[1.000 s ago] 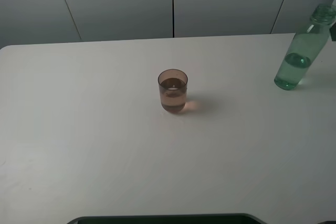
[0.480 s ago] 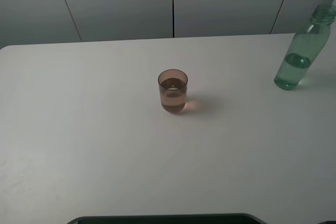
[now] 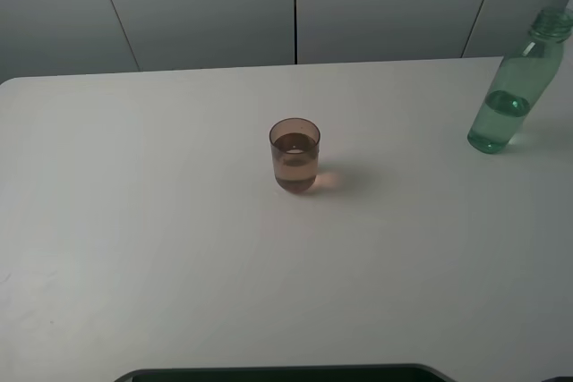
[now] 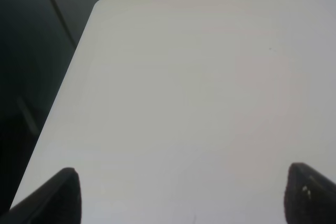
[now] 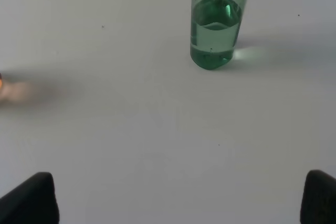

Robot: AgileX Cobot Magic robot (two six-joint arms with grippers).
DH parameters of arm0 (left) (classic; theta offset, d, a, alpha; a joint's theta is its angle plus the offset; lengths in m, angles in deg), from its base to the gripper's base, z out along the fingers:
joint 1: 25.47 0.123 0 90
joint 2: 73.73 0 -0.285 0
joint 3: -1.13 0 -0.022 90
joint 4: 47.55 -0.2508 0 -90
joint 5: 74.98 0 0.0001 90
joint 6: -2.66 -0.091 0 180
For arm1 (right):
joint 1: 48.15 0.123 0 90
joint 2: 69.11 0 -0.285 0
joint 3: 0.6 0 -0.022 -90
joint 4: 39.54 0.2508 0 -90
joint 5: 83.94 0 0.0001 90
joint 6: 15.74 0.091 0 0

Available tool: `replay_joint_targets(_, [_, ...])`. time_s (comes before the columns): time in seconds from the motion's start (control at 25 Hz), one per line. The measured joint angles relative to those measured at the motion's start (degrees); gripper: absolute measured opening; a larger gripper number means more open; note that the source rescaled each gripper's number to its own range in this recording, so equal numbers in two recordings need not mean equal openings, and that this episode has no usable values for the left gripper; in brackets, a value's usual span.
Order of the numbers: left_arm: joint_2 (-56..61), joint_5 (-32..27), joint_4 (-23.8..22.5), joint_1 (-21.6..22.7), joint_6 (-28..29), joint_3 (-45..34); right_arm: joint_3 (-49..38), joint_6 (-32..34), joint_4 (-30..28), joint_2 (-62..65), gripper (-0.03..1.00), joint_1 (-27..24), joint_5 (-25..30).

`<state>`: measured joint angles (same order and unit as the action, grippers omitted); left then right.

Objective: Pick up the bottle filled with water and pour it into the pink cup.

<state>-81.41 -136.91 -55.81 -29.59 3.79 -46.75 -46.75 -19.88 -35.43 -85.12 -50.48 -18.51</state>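
Observation:
The pink cup stands upright in the middle of the white table with some liquid in it. The green-tinted bottle stands upright at the table's far right, partly filled with clear liquid. It also shows in the right wrist view, ahead of my right gripper, whose fingertips are spread wide and empty, well short of it. My left gripper is open and empty over bare table near a rounded corner. Neither gripper shows in the high view.
Grey wall panels stand behind the table's far edge. The bottle is close to the table's right edge. A dark curved edge lies along the front of the high view. The left wrist view shows the table's edge and a dark drop beyond.
A dark part at the right edge of the high view, beside the bottle's neck, has gone out of view. The cup and bottle have stayed in place.

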Motion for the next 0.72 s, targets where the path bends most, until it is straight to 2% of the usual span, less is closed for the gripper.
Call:
replay_joint_targets(0.2, [-0.1, 0.0, 0.0, 0.0, 0.0, 0.0, -1.58, 0.0, -0.04, 3.86, 1.0, 0.0, -1.93])
replay_joint_targets(0.72, [0.0, 0.0, 0.0, 0.0, 0.0, 0.0, -1.58, 0.0, -0.27, 8.26, 1.0, 0.0, -2.31])
